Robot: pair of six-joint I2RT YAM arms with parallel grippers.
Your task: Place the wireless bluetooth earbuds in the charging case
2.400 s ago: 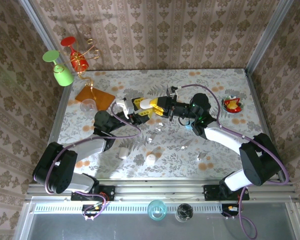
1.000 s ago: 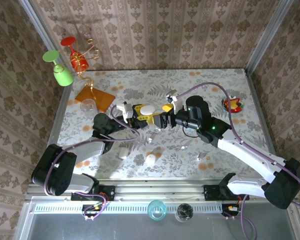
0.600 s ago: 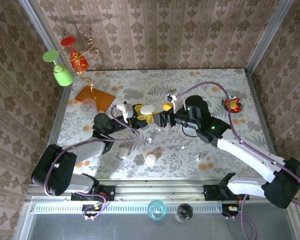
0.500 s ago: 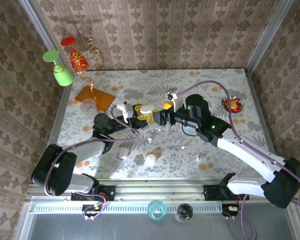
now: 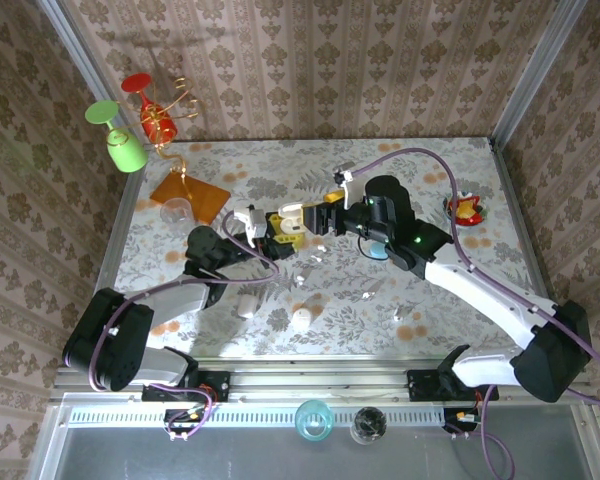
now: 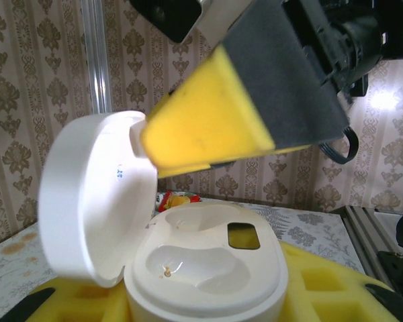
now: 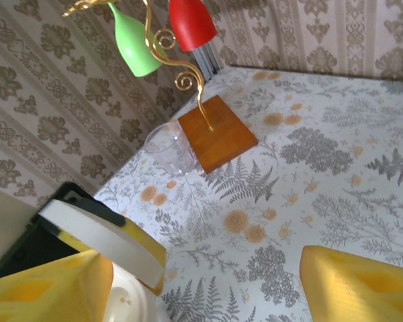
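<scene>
Above floral table (image 5: 280, 165), white charging case (image 6: 208, 282) stands open.

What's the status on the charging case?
Left gripper shut on charging case, lid open, wells empty. Right gripper open, finger at the lid, above the wells.

The charging case (image 6: 208, 268) is plain glossy white, lid and wells alike. Yellow foam lines the jaws of the left gripper (image 5: 288, 225); the right gripper (image 7: 201, 288) has the same yellow, faced dark grey. The bench (image 5: 430, 170) is pale with grey ferns and orange blossoms; the walls (image 5: 380, 60) carry beige damask stripes. At ten o'clock a green glass (image 5: 126, 152) and a red glass (image 5: 152, 120) hang on gold wire (image 7: 200, 104) above an orange-brown wooden base (image 5: 192, 197).
</scene>
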